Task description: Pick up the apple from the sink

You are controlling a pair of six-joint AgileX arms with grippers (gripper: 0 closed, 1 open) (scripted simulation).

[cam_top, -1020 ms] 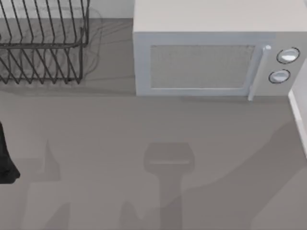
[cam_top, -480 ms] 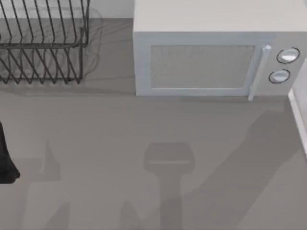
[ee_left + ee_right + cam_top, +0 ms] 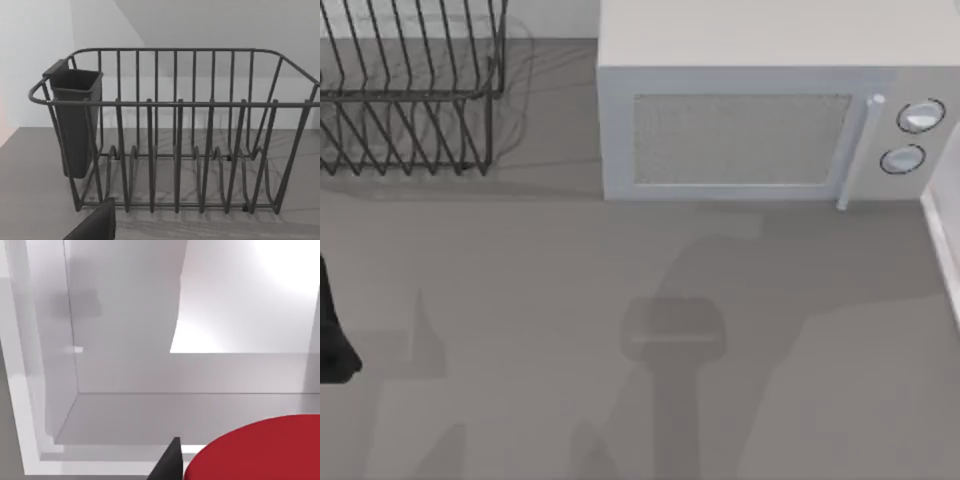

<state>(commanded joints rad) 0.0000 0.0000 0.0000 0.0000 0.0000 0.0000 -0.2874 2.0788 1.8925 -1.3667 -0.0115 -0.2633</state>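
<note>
The apple (image 3: 260, 450) shows in the right wrist view as a broad red curve, close under the camera above the pale, smooth-walled sink (image 3: 125, 410). One dark fingertip of the right gripper (image 3: 167, 462) stands just beside the apple's edge; whether the fingers are spread or have hold of the fruit cannot be told.

In the top view the left arm (image 3: 332, 330) sits at the table's left edge. A wire dish rack (image 3: 410, 90) stands at the back left, a microwave (image 3: 760, 110) beside it on the grey table (image 3: 520, 300).
</note>
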